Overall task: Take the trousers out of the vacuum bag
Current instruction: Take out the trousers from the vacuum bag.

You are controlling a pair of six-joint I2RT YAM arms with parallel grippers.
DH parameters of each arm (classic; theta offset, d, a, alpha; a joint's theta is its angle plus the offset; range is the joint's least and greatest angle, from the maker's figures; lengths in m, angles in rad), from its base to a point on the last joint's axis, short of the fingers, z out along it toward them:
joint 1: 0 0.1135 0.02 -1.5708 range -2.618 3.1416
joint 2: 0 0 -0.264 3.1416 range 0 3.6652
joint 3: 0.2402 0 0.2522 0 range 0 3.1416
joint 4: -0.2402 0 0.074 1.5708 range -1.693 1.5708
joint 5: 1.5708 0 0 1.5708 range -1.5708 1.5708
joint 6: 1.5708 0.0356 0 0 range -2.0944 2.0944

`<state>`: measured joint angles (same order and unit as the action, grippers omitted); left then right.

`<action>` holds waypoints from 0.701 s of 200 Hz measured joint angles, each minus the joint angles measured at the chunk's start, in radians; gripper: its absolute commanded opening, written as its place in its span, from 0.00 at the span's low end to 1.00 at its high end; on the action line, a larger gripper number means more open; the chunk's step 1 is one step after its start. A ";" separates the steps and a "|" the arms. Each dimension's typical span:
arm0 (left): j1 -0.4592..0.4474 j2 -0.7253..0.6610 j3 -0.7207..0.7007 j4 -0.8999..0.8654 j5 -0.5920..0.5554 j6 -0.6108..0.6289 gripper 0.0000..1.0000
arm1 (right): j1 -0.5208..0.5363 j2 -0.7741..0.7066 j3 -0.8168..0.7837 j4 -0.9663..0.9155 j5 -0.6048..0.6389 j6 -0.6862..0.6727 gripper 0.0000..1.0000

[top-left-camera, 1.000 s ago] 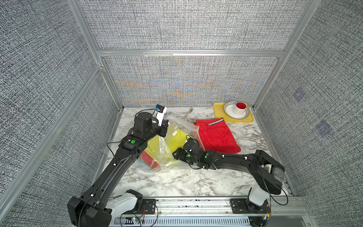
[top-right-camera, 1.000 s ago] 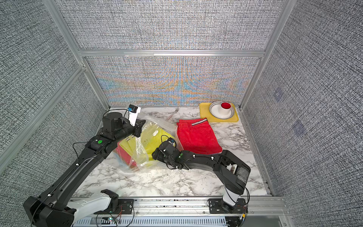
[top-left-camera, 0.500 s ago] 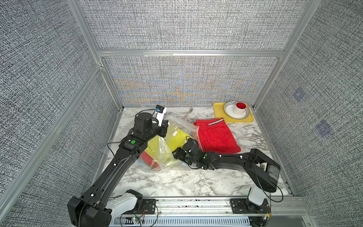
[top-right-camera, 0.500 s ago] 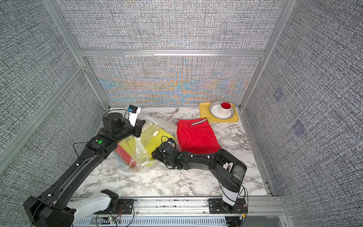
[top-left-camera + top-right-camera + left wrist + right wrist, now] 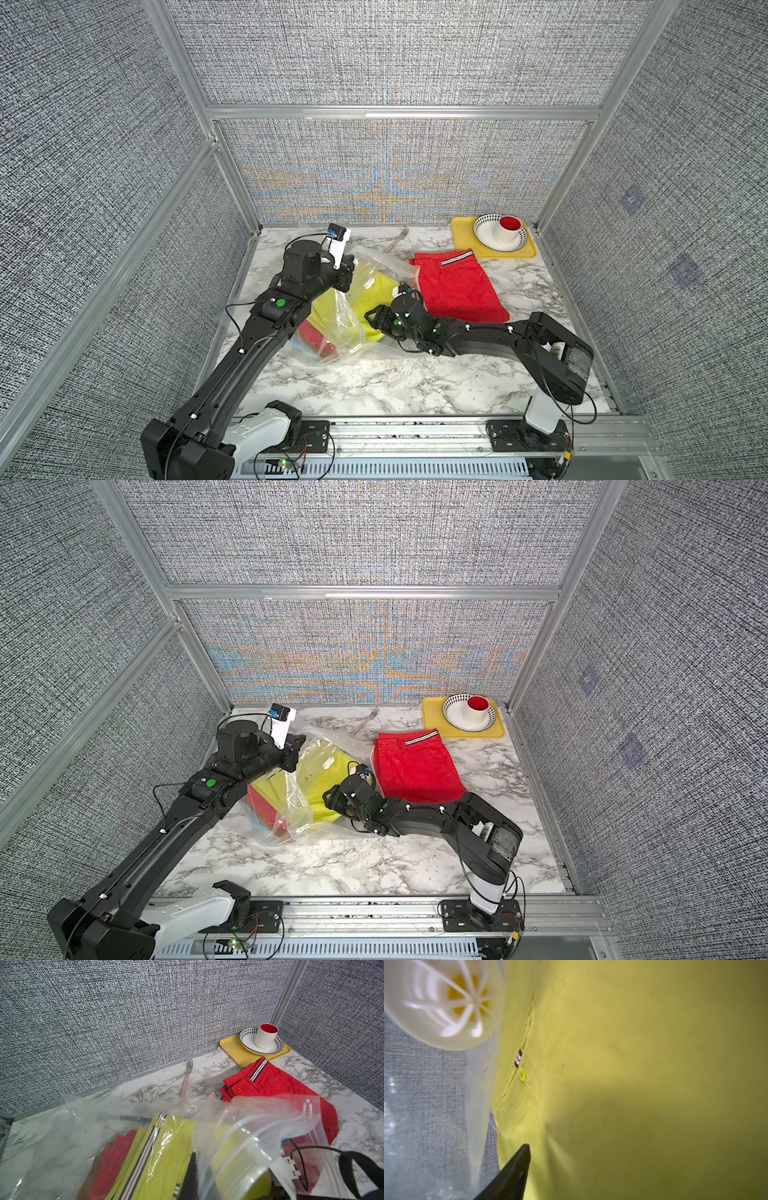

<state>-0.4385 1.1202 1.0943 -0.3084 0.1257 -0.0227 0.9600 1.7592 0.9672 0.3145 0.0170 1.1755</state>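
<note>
Right gripper [image 5: 370,321] has nosed slightly deeper into the mouth of the vacuum bag [image 5: 347,332].

Its fingertip [image 5: 517,1169] rests on the yellow trousers [image 5: 374,291] inside the bag, beside the white valve [image 5: 444,1001]; the jaws are still apart. Behind it, the left gripper [image 5: 350,277] is closed on the upper film, tenting the mouth. Farther back, the red trousers [image 5: 457,286] lie out on the table [image 5: 374,386]. Judgement: pinch a full fold of cloth, not film, then draw out low.

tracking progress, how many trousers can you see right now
3: red trousers on the table, outside the vacuum bag; yellow trousers inside it; a reddish pair under those. More may be hidden beneath.
</note>
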 measured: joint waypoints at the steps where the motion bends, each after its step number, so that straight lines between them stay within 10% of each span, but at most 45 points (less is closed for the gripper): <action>1: 0.000 0.000 0.000 0.000 0.000 0.000 0.00 | 0.000 0.000 0.000 0.000 0.000 -0.001 0.61; 140: 0.000 0.005 -0.010 0.014 -0.018 0.000 0.00 | 0.013 0.100 0.073 0.072 -0.058 -0.048 0.67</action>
<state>-0.4389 1.1255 1.0840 -0.2943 0.1078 -0.0223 0.9733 1.8595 1.0401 0.3862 -0.0410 1.1278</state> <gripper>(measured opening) 0.049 0.691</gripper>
